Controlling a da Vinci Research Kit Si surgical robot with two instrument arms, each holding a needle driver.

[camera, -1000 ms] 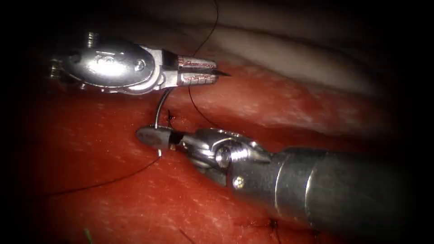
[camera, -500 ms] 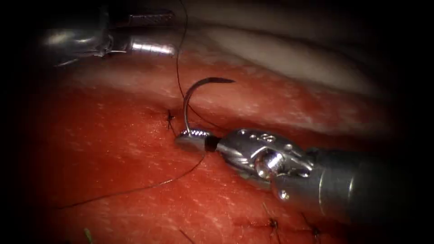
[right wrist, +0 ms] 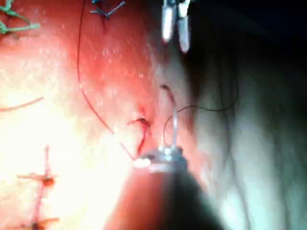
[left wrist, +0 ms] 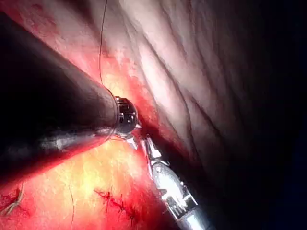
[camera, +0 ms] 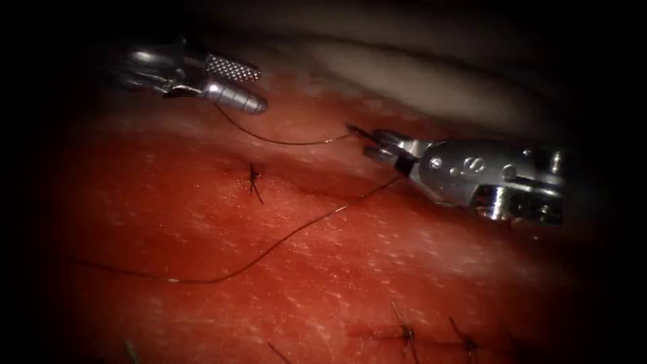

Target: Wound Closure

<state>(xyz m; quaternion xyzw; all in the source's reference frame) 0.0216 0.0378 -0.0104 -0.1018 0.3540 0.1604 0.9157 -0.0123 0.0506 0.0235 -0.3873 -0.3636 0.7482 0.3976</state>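
My right tool point(camera: 369, 143) comes in from the right with its jaws shut on the curved needle point(camera: 354, 128) near its tail end. The needle is out of the tissue point(camera: 404, 269), its point toward the left. In the right wrist view the needle point(right wrist: 172, 120) arcs up from the right tool point(right wrist: 165, 152). My left tool point(camera: 259, 87) hovers at the upper left, open, with nothing between its jaws. Dark thread point(camera: 269, 249) trails from the needle down and left across the tissue. A second strand point(camera: 283, 141) runs from under the left tool to the needle.
A tied stitch point(camera: 253, 176) with short dark ends sits left of the right tool. Two more stitches point(camera: 404, 331) lie at the lower right. Pale folded tissue point(camera: 438, 87) rises behind both tools. Red fluid wets the surface.
The left tool let go of the needle's point, moved up and left, and now stands open. The right tool carried the needle right and up from beside the stitch, drawing thread along.
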